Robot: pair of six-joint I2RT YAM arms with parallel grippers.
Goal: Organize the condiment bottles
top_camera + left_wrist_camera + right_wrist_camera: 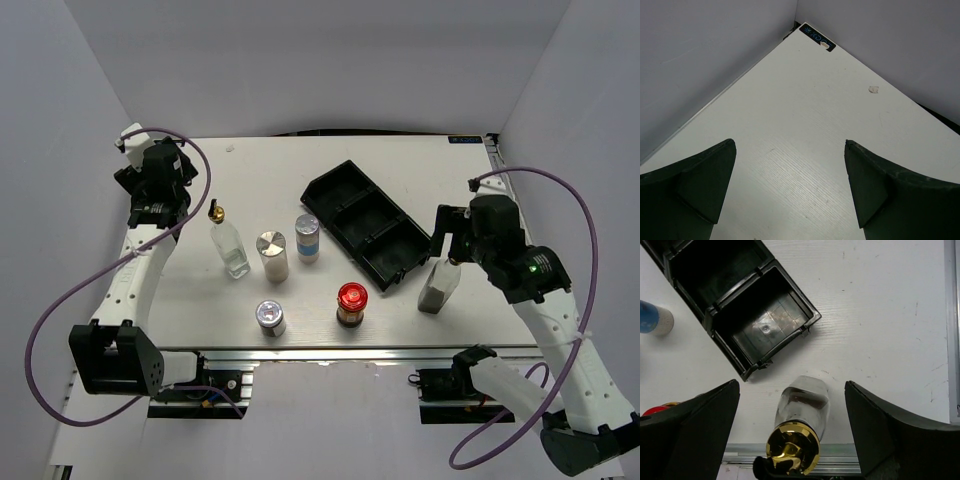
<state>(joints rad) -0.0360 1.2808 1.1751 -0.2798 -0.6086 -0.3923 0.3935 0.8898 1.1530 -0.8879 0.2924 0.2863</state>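
Six condiment bottles [273, 256], one black tray [368, 222]

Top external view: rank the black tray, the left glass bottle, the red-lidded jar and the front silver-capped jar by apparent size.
1. black tray
2. left glass bottle
3. red-lidded jar and front silver-capped jar: look about alike, so not ranked.

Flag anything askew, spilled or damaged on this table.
The black tray lies diagonally, skewed to the edges of the table, with all three compartments empty. A small white fleck sits on the table near its far edge, on the left side. No spill or breakage shows.
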